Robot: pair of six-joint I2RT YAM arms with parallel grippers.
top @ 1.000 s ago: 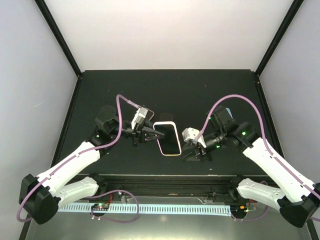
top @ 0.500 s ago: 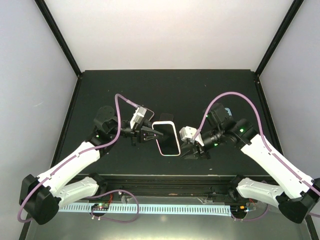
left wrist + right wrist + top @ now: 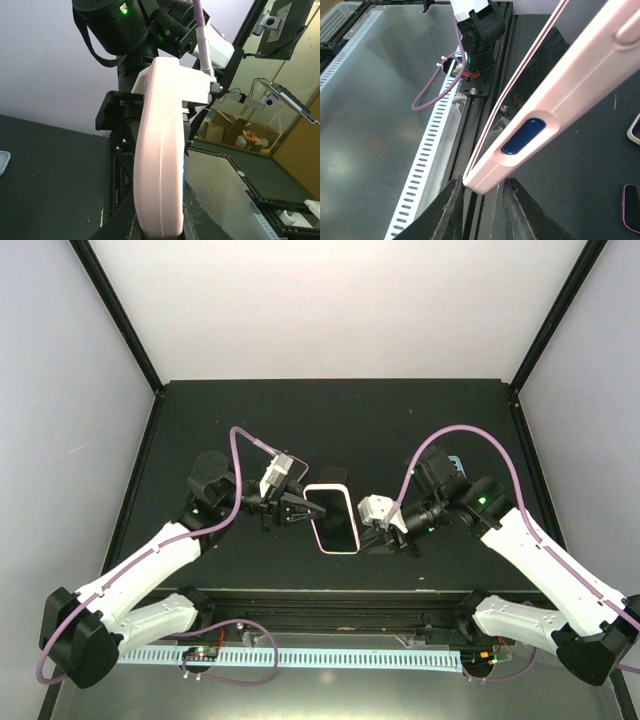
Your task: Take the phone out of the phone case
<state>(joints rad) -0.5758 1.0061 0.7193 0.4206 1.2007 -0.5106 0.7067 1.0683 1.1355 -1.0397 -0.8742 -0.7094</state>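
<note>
The phone sits in a pale pink case, held off the black table, screen up in the top view. My left gripper is shut on the case's left long edge. In the left wrist view the pink edge fills the space between the jaws of the left gripper. My right gripper is at the case's near right corner. In the right wrist view that corner, below a blue side button, lies between the fingers of the right gripper. They stand open, a thin gap on the back side.
A dark flat object lies just behind the phone, and a light blue item lies behind the right arm. A dark purple-edged object and a pale one lie on the black table. The perforated rail runs along the near edge.
My right gripper has moved left to the phone's near right corner, which now sits between its fingers. The left gripper keeps its hold and has hardly shifted.
</note>
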